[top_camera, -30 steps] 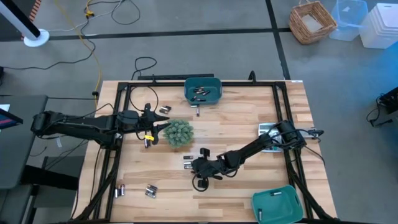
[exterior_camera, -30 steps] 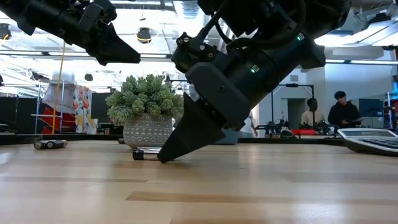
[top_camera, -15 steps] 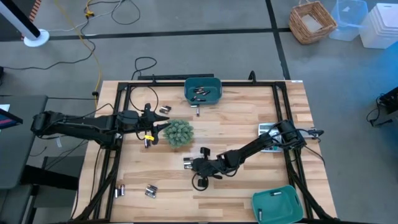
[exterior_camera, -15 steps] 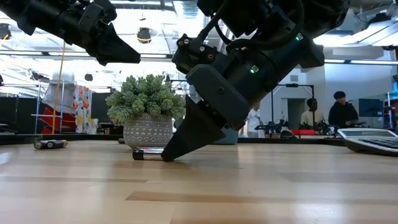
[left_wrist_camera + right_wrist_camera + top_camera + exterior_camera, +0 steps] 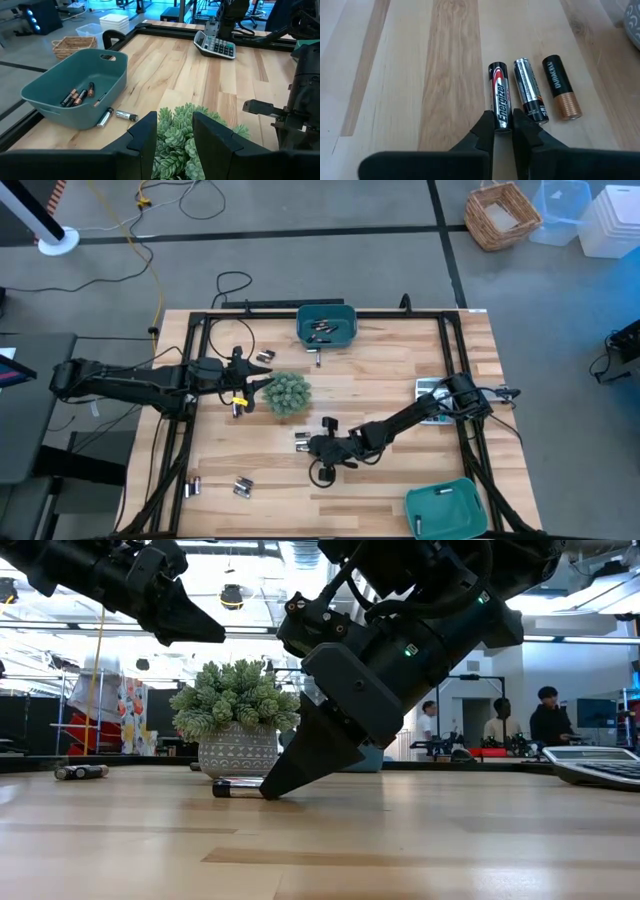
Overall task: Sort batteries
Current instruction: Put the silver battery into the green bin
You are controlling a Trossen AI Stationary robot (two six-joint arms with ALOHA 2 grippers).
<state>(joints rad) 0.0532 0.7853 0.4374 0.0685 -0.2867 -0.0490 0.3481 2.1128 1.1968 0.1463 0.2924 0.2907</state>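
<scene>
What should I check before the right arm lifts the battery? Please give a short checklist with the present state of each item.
1. Right gripper closed on the Energizer battery: ok, the fingers pinch its near end.
2. Neighbour batteries free of the fingers: ok for the Duracell; cannot tell for the middle battery, which lies right next to one finger.
3. Battery still on the table: ok, not lifted yet.
4. Left gripper out of the way: ok, it hangs open above the plant, apart from the right arm.
5. Bins ready: ok, the far bin and the near bin are both uncovered.
</scene>
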